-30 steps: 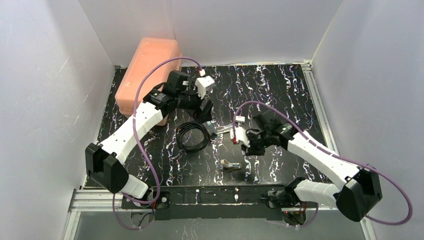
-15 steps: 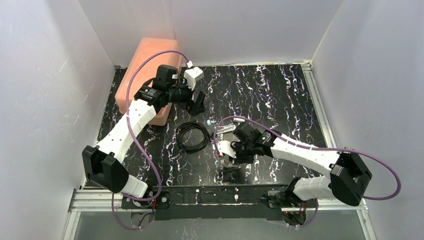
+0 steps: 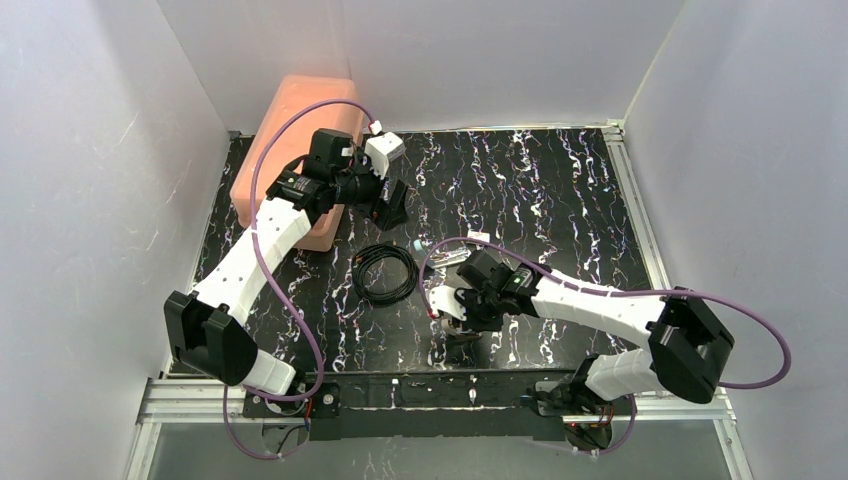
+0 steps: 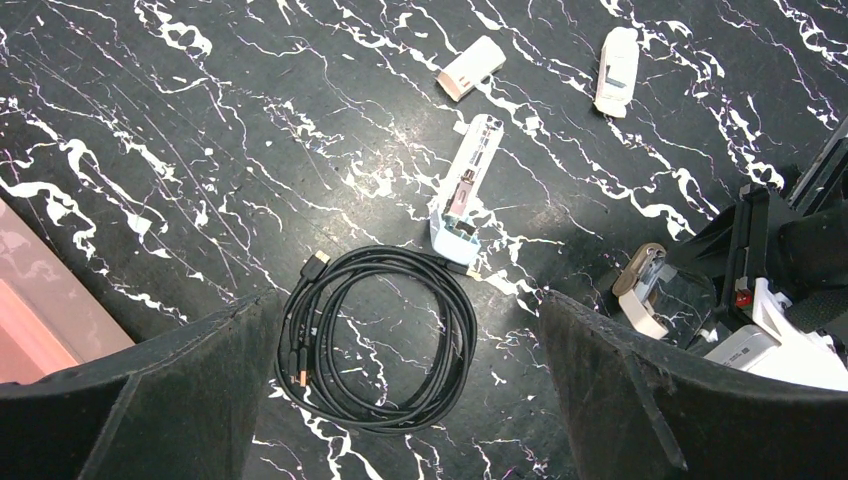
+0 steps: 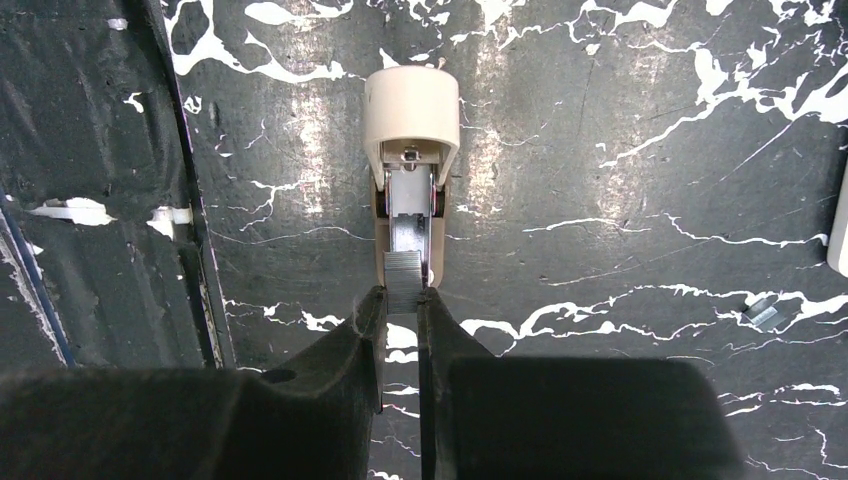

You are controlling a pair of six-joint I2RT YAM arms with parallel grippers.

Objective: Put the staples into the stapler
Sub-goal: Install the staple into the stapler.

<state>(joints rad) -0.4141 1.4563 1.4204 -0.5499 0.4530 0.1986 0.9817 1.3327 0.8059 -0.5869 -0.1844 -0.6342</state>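
The light-blue stapler (image 4: 465, 190) lies open on the black marbled table, its silver channel showing; in the top view (image 3: 440, 255) it lies right of the cable coil. My right gripper (image 5: 402, 300) is low on the table in front of it (image 3: 452, 318). It is shut on a ribbed silvery staples strip (image 5: 403, 272) that sticks out of a small tan holder (image 5: 410, 120) with a metal channel. The tan holder also shows in the left wrist view (image 4: 640, 285). My left gripper (image 4: 408, 330) is open and empty, high above the cable coil, near the pink box (image 3: 390, 205).
A black coiled cable (image 4: 380, 340) lies just left of the stapler. Two small white blocks (image 4: 470, 68) (image 4: 617, 55) lie beyond it. A pink box (image 3: 300, 130) stands at the back left. A tiny metal scrap (image 5: 760, 312) lies right of my right gripper. White walls surround the table.
My right arm has swung left and down onto the tan holder at the front with its gripper already shut. My left arm has pulled back and up towards the pink box.
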